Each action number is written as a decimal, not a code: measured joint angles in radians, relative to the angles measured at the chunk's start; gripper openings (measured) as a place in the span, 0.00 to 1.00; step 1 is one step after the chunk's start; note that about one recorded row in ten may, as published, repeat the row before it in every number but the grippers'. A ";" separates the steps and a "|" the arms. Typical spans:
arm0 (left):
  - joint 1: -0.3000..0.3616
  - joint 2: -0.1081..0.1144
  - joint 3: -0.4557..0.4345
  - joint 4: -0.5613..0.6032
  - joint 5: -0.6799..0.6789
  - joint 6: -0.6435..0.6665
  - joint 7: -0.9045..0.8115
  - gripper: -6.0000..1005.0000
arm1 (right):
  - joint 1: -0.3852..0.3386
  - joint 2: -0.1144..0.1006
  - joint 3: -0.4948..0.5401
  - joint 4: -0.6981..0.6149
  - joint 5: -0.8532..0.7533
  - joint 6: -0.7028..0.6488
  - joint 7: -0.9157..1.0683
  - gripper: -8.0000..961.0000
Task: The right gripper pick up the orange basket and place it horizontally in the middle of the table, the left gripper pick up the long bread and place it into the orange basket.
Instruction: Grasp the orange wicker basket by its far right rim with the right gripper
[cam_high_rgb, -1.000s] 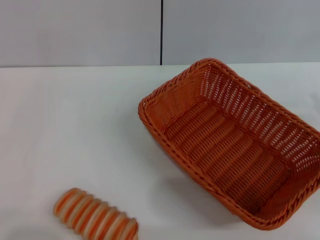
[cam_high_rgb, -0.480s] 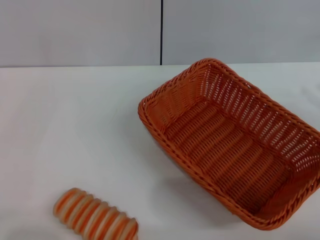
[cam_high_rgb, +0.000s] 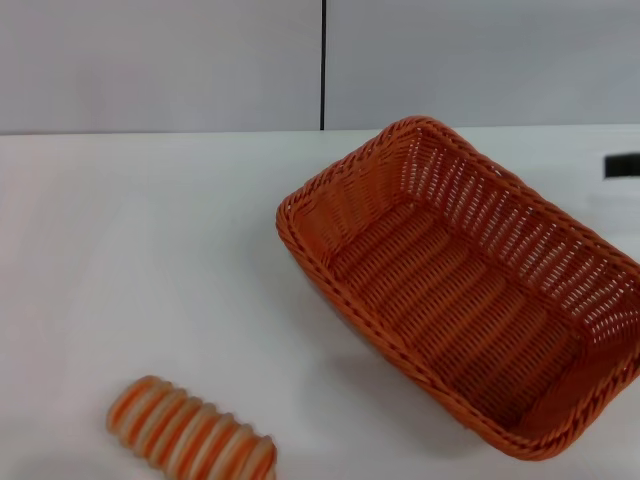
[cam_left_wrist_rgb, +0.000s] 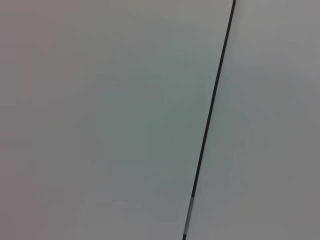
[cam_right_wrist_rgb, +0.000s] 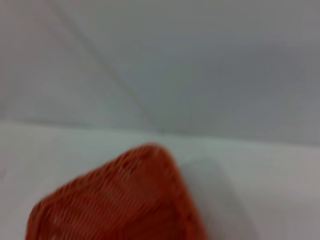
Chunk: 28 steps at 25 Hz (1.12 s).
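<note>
Basket untouched, skewed on the right side of the table; right gripper only just showing.

Orange basket (cam_high_rgb: 462, 285) sits empty and diagonal on the table (cam_high_rgb: 150, 260), one corner running out of the head view at right, not yet horizontal or centred. I judge it light and stiff, woven plastic wicker, so I'd pinch the braided rim on the far long side; slatted walls may flex a little and it could swing in a one-sided grip. Right gripper (cam_high_rgb: 622, 165) is just a dark sliver at the right edge beyond the basket, well clear of it; can't tell whether its fingers are apart. Long bread (cam_high_rgb: 190, 432) lies near the front left, well apart from the basket. Left gripper not seen; its wrist camera shows only wall.
</note>
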 joint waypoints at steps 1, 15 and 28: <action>0.002 -0.001 0.000 -0.001 0.000 -0.002 0.000 0.78 | 0.000 0.000 0.000 0.000 0.000 0.000 0.000 0.68; 0.033 -0.005 0.000 -0.008 0.000 -0.006 0.000 0.78 | 0.121 0.011 -0.091 0.198 -0.138 -0.105 -0.005 0.67; 0.029 -0.005 0.003 -0.011 0.003 -0.006 0.000 0.78 | 0.164 0.029 -0.096 0.347 -0.147 -0.208 -0.051 0.67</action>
